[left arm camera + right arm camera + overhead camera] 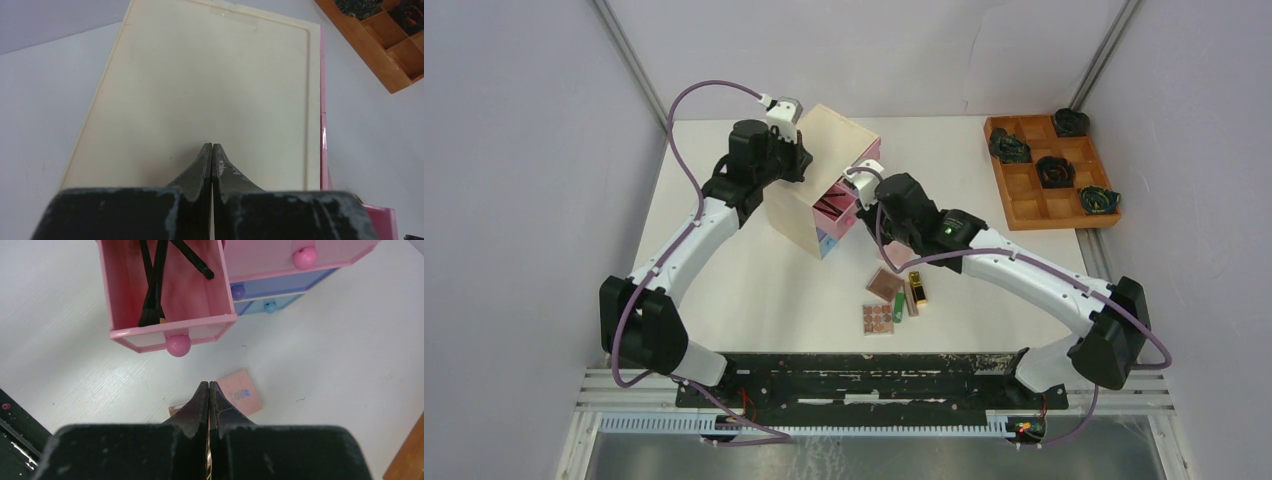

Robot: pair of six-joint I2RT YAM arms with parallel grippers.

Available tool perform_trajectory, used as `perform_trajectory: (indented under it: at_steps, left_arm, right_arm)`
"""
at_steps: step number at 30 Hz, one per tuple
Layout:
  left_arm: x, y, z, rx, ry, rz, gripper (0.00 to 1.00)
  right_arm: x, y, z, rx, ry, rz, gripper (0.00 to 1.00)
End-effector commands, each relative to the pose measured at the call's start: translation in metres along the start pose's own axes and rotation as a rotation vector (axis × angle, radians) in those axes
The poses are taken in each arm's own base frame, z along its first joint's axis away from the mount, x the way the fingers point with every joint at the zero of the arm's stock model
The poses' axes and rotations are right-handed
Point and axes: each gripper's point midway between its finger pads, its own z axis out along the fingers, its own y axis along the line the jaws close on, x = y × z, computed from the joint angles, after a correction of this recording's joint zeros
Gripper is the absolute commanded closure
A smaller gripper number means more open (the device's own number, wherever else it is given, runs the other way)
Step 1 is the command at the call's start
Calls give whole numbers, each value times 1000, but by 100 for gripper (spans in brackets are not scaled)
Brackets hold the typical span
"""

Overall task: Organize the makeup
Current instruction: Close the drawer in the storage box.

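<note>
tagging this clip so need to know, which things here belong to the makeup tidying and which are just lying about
Belongs to the job: black brushes in the open pink drawer, two palettes, gold tube, green tube, drawer chest.
Just lying about: wooden grid tray, dark coils in it.

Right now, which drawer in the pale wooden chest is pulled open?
The pink drawer with the round pink knob, holding thin black sticks. The other pink drawer and the blue drawers are pushed in.

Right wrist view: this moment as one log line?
left gripper shut over chest top | right gripper shut near open pink drawer | black sticks in drawer | palettes, tubes on table
</note>
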Motion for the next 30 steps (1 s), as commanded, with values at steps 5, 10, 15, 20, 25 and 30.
perform_trajectory:
  at_steps: [5,10,15,20,25,30]
  left_arm:
    - [84,10,3,-38,271,-29,97]
    - [84,11,4,-41,271,-30,97]
    - [86,11,4,-40,274,-28,97]
    - [86,11,4,-40,277,-28,97]
    - [87,12,3,-44,282,-24,97]
    - [87,11,3,-41,282,-26,97]
  right_arm:
    - [-46,21,14,-87,-122,64,99]
    - [-55,31,30,-124,-144,83,99]
    - [-69,32,42,-118,-182,85,99]
    - [-78,32,57,-102,-192,75,99]
    - [-81,28,63,-73,-197,71,99]
    - [-78,23,64,-46,-190,62,99]
